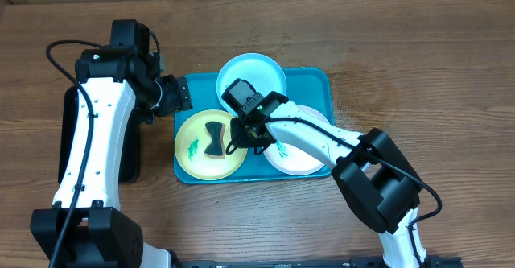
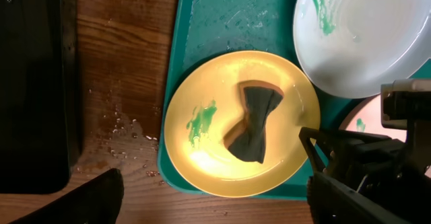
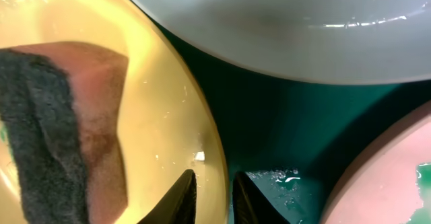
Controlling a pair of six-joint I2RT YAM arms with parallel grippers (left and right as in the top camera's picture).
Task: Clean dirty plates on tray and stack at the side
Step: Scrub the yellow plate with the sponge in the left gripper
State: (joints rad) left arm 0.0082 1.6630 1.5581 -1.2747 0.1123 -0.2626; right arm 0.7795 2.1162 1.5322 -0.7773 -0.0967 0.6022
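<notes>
On the table (image 1: 426, 59), the turquoise tray (image 1: 318, 83) sits centre, all three plates in it. Yellow plate (image 2: 202, 157) is front-left, blue plate (image 2: 367, 42) at the back, white plate (image 1: 304, 160) front-right and mostly under the right arm.

Sponge (image 2: 254, 123) lies on the yellow plate, bow-tie shaped, dark scrub side partly up, tan side showing at the top end. Green smear (image 2: 201, 122) is left of the sponge on the yellow plate, not touching it. The blue plate has a green smear near its rim and looks wet. The white plate shows a bit of green too; it reads pinkish in the wrist views.

Right gripper (image 3: 212, 196) is at the yellow plate's right rim. Its fingers (image 3: 183, 196) are nearly together, one on the plate side, one on the tray side, with the rim running between them. It isn't yet pinched on the rim. The blue plate's edge overhangs just above that spot.

Left gripper (image 1: 179, 96) hangs over the tray's left edge, fingers spread wide, nothing between them.

Black tray (image 2: 34, 83) lies on the table left of the turquoise one, partly under the left arm. Water drops sit on the wood between the two trays, and the tray floor above the yellow plate is wet.
</notes>
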